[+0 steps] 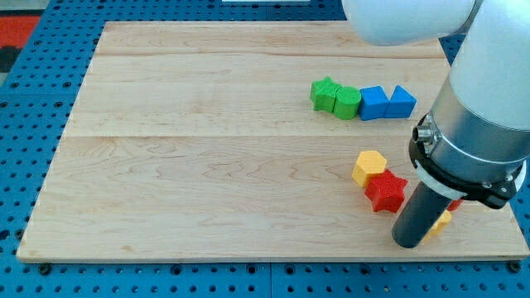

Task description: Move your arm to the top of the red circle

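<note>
Since there's only the one camera view, everything below comes from it.

Camera view: no pincer on this rig, just the rod (424, 211), so nothing is clenched, released or grasping. My tip (409, 242) sits on the bench (207, 165) at lower right of the frame, near the bottom edge.

Step in hand, as I judge it: the approach. Tip is not yet above the target.

The red circle (455, 204) is almost fully hidden. All I see is a red sliver at the rod's right edge, just under the arm's housing, and I take that to be it; shape can't be confirmed. That puts it right of and slightly above the tip in the frame, close by. Touching or not: cannot tell.

Neighbours:
- red star (386, 192) just upper left of the tip
- yellow hexagon (369, 166) touching the star's upper-left side
- a yellow block (441, 221) peeking out right of the rod, shape unclear
- green star (325, 91), green circle (348, 102), blue cube (373, 103) and blue triangle (402, 101) in a row at upper right, well apart from the tip

Next move, my call: take the tip up the frame and to the right, stopping just on the top side of the red circle. The tight spot is the gap between the red star and the yellow block, so a clip there would shove either one.
</note>
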{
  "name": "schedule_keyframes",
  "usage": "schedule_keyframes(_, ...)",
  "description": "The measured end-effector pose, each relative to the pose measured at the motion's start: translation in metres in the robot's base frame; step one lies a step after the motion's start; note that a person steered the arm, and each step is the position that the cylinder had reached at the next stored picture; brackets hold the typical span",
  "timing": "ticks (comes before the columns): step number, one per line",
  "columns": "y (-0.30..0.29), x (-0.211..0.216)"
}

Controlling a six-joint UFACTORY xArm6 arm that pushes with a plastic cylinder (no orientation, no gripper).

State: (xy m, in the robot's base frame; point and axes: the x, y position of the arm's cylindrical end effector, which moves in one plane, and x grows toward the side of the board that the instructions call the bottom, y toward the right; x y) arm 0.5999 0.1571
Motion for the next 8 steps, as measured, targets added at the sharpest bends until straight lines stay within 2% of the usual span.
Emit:
schedule_keyframes(4,0.001,0.019)
schedule_keyframes(5,0.000,-0.026)
schedule_keyframes(6,0.000,-0.026)
schedule_keyframes(8,-0.086,-0.029)
